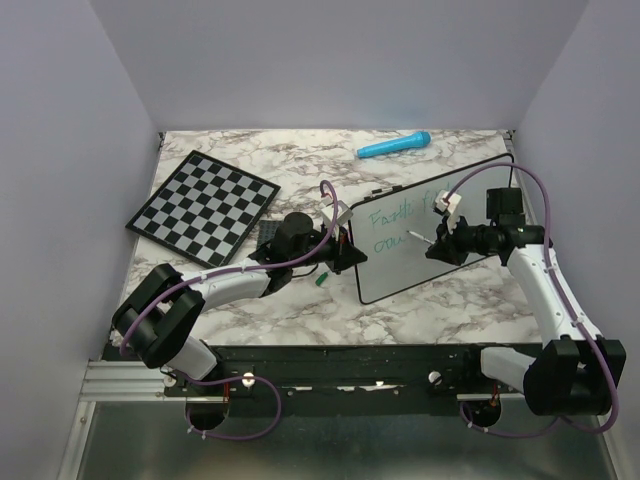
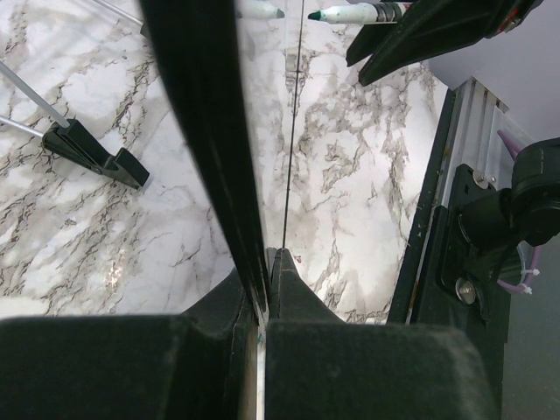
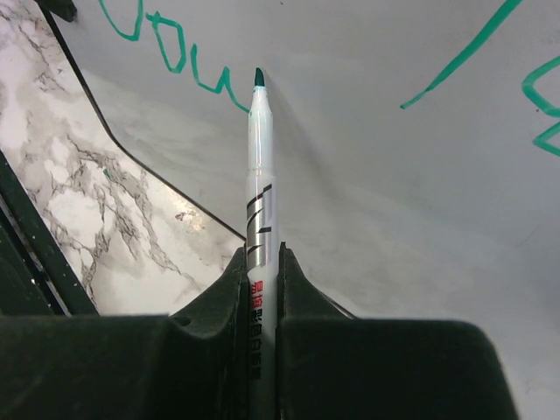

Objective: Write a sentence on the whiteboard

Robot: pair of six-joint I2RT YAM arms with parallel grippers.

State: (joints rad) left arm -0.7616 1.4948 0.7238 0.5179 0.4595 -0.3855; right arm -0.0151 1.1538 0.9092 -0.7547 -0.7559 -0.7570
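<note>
The right gripper [image 3: 261,262] is pressed shut on the barrel of a green-tipped marker [image 3: 260,175], which is held straight out between the fingers and aimed at the whiteboard [image 3: 394,227]. The tip is placed just beside the last green stroke of the lower line of the sentence [image 3: 179,61]. In the left wrist view a small gap is shown between the tip and its reflection, so it is judged to be just off the surface, not touching. The left gripper [image 2: 267,262] is clamped on the board's thin black frame at its left edge, and the board appears to be held up at a tilt over the marble table [image 1: 300,310].

From above, the board is found between the two arms, right of centre. Two short green lines are written at its upper left, and only the start of the second is there, so the sentence is judged partway done.

The next letter should be begun close after the last stroke, level with what is written. The pen should be lowered lightly and pressure kept even, so that the board is not pushed back against the clamp. Bare board is left to the right for the remaining words. The chessboard [image 1: 204,206] and a blue object [image 1: 394,146] near the far edge are well apart and need not be considered.
</note>
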